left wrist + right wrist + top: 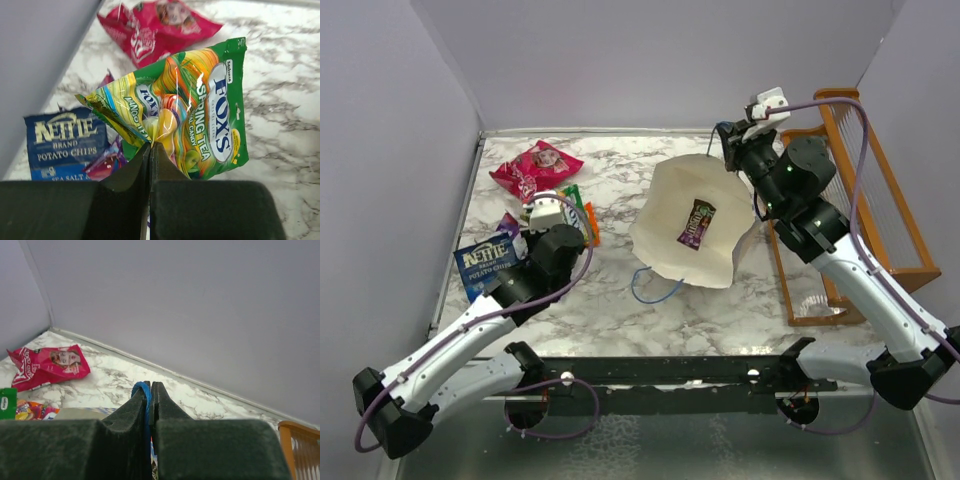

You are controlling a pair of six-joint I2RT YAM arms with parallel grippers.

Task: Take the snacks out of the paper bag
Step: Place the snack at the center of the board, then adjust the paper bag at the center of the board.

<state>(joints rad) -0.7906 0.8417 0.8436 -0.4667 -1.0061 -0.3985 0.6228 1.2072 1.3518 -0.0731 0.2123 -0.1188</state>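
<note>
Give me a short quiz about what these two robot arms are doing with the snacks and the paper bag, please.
1. True or false: the left jaws are shut on the shiny green Fox's candy packet.
2. What do the right jaws pinch? A) the thin blue cord handle of the cream paper bag; B) a glass bottle; C) a metal spoon.
3. Which lies nearer the back wall: the large pink-red snack bag or the dark blue Kettle chips bag?
Key: 1 true; 2 A; 3 the large pink-red snack bag.
</note>
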